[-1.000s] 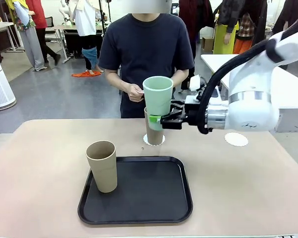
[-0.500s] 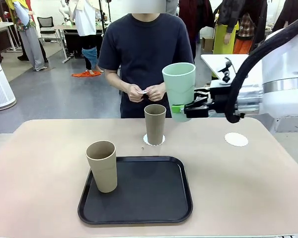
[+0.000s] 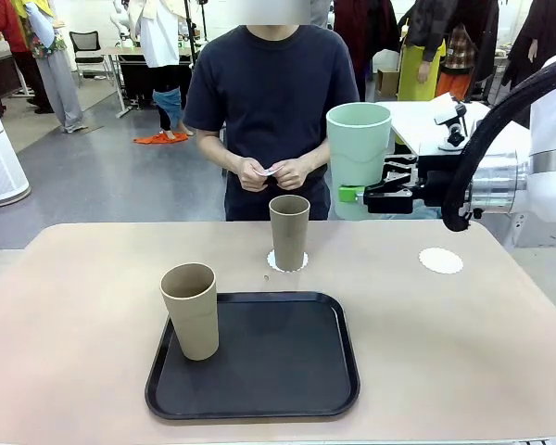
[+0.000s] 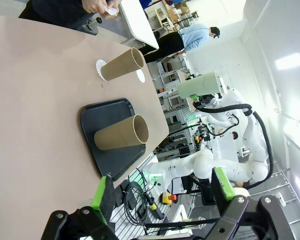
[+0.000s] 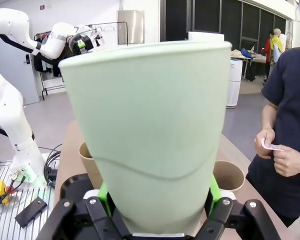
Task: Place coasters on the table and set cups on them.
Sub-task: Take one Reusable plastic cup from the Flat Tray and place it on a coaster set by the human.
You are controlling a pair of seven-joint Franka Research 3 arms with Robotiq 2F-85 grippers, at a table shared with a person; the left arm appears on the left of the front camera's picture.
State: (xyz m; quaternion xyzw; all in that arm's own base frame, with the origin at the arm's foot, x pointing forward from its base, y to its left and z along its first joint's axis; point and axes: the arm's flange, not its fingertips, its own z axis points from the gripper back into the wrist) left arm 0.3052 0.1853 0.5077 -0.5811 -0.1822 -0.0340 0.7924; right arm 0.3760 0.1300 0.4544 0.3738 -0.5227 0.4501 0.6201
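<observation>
My right gripper point(image 3: 353, 195) is shut on the lower part of the mint green cup point(image 3: 358, 146), holding it upright in the air above the table point(image 3: 463, 343). The cup hangs between the middle coaster and a bare coaster point(image 3: 441, 260) at the right. In the right wrist view the green cup point(image 5: 150, 130) stands close up between the pads of the right gripper point(image 5: 157, 212). One tan cup point(image 3: 289, 231) stands on the middle coaster point(image 3: 287, 265). A second tan cup point(image 3: 191, 310) stands on the left part of the black tray point(image 3: 278, 366). My left gripper point(image 4: 162, 192) is open and holds nothing.
A person stands at the far edge, both hands point(image 3: 273, 171) together holding a small white thing. The left wrist view shows the tray point(image 4: 102, 112), both tan cups point(image 4: 121, 134) point(image 4: 121, 65) and the lifted green cup point(image 4: 199, 86). A white table point(image 3: 547, 171) is behind my right arm.
My right gripper has carried the green cup up and to the right, away from above the tan cup on the middle coaster. The person's hands stayed together.
</observation>
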